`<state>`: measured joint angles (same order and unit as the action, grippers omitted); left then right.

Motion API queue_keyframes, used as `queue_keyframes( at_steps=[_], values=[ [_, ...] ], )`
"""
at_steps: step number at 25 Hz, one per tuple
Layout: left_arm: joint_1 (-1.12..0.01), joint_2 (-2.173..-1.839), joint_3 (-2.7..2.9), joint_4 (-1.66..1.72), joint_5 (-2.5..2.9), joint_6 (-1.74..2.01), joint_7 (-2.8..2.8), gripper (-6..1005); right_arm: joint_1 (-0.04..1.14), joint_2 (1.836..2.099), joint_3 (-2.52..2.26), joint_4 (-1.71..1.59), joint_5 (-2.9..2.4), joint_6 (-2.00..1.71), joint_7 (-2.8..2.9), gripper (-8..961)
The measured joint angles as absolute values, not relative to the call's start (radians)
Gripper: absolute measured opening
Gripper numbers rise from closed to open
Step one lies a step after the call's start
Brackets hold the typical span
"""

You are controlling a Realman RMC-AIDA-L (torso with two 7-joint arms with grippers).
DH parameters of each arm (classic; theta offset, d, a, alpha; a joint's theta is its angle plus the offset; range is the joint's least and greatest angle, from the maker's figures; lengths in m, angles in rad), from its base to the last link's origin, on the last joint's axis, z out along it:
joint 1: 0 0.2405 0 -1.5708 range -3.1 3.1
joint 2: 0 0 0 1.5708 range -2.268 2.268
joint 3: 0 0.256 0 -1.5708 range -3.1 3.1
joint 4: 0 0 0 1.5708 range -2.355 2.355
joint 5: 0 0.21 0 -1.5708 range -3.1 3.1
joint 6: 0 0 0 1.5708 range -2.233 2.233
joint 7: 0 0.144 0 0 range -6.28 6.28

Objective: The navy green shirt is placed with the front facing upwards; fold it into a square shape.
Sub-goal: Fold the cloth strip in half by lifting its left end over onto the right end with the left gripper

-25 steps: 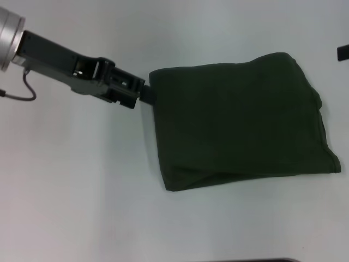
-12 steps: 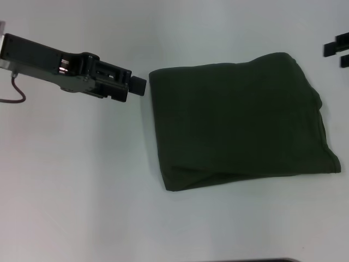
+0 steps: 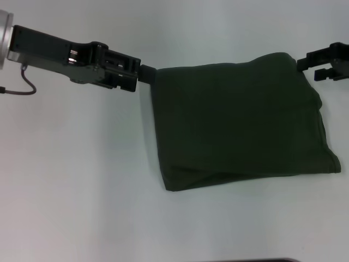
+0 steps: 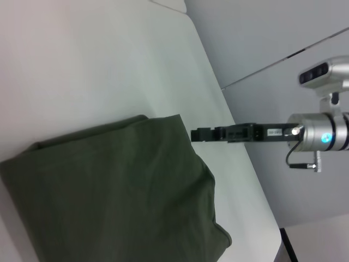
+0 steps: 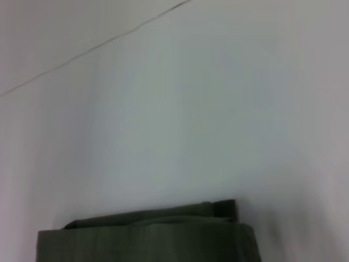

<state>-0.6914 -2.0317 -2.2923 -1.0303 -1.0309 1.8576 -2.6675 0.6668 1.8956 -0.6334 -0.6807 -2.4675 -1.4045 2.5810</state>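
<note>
The pale counter (image 3: pixel 82 191) fills the head view and carries everything; on it, right of centre, lies the navy green shirt (image 3: pixel 240 120), folded into a rough square with only plain dark fabric upward, several layers showing stacked along its near edge and its right side bulging in soft rounded folds; the shirt lies flat on the counter, its far edge running between the two arms.

The left arm reaches in from the far left, low over the counter, and its left pincer (image 3: pixel 147 73) meets the shirt's far left corner, the dark tip touching the cloth edge; whether it is parted or closed on the fabric cannot be told from any view.

The right pincer (image 3: pixel 305 61) comes in from the right edge at the shirt's far right corner, its dark fingers (image 3: pixel 319 54) just beside or touching the cloth; I cannot tell whether they grip it; the left wrist view shows that pincer (image 4: pixel 197 134) level with the shirt's (image 4: pixel 114 191) corner; the right wrist view shows only the folded edge of the shirt (image 5: pixel 147 240) against the counter (image 5: pixel 174 109).
</note>
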Motion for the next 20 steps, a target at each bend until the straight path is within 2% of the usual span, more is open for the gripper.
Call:
queue_keyframes(
  at_steps=[3, 16, 20],
  values=[
    [-0.695, -2.034, -2.293, -1.023, -1.031, 1.847, -2.667, 663, 0.666, 1.904, -0.629, -0.658, -2.464, -1.373, 2.568, 645],
    [-0.707, -2.035, -2.293, -0.992, -1.031, 1.824, -2.659, 664, 0.67, 1.909, -0.632, -0.634, -2.406, -1.356, 2.559, 644],
    [-0.712, -2.035, -2.293, -0.992, -1.031, 1.821, -2.658, 663, 0.671, 1.907, -0.634, -0.634, -2.411, -1.358, 2.562, 566]
  ],
)
